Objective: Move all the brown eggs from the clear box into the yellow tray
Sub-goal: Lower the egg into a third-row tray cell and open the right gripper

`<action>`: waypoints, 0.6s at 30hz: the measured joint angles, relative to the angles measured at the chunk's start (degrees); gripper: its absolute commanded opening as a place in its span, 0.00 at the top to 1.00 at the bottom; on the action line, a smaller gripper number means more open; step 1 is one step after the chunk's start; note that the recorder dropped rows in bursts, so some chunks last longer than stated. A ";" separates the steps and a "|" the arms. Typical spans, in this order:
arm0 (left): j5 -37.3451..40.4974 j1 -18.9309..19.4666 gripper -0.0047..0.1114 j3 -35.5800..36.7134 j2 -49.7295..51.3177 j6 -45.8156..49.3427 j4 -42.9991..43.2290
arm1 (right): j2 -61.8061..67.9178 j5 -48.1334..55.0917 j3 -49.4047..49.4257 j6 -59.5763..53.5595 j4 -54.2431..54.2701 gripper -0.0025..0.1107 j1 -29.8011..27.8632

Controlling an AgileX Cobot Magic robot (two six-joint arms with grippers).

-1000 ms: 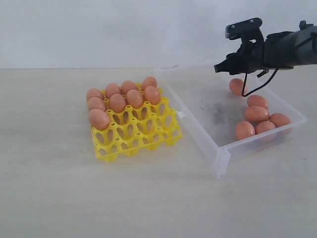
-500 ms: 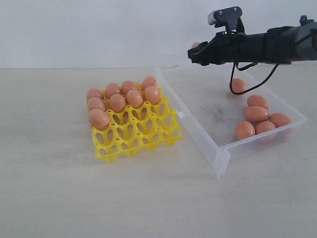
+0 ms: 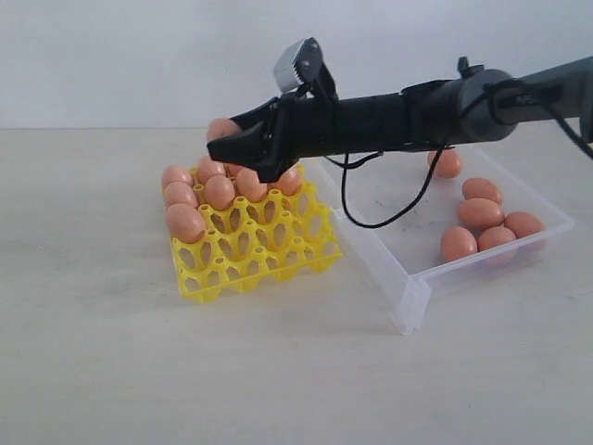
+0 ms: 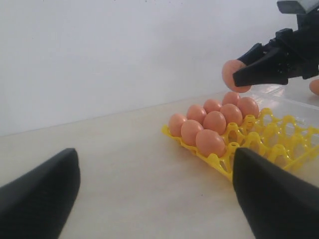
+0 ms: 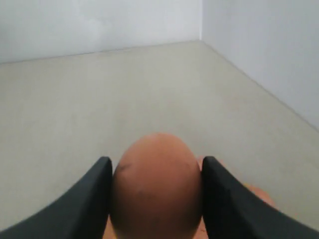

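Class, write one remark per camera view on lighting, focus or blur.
Exterior view: soft, even light, only a faint shadow under the yellow tray. Left wrist view: the left gripper is two dark, unfocused wedges; the tray behind is sharper. Right wrist view: the brown egg in the right gripper looms large and soft-edged.

Right arm (image 3: 408, 116) outstretched, right tool (image 3: 227, 139) clamping brown egg (image 3: 222, 126); left tool (image 4: 154, 209) spread wide
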 measured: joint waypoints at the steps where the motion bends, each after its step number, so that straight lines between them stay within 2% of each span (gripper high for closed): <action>1: 0.00 0.00 0.29 0.00 0.00 0.00 0.00 | 0.67 0.18 -0.14 0.00 0.00 0.98 0.78; 7: 0.00 0.00 0.29 0.00 0.00 0.00 0.00 | 4.73 0.57 -0.22 -0.09 -0.12 0.98 3.42; 18: 0.00 0.00 0.29 0.00 0.00 0.00 0.00 | 7.35 -4.20 -0.22 -0.09 -0.23 0.98 3.67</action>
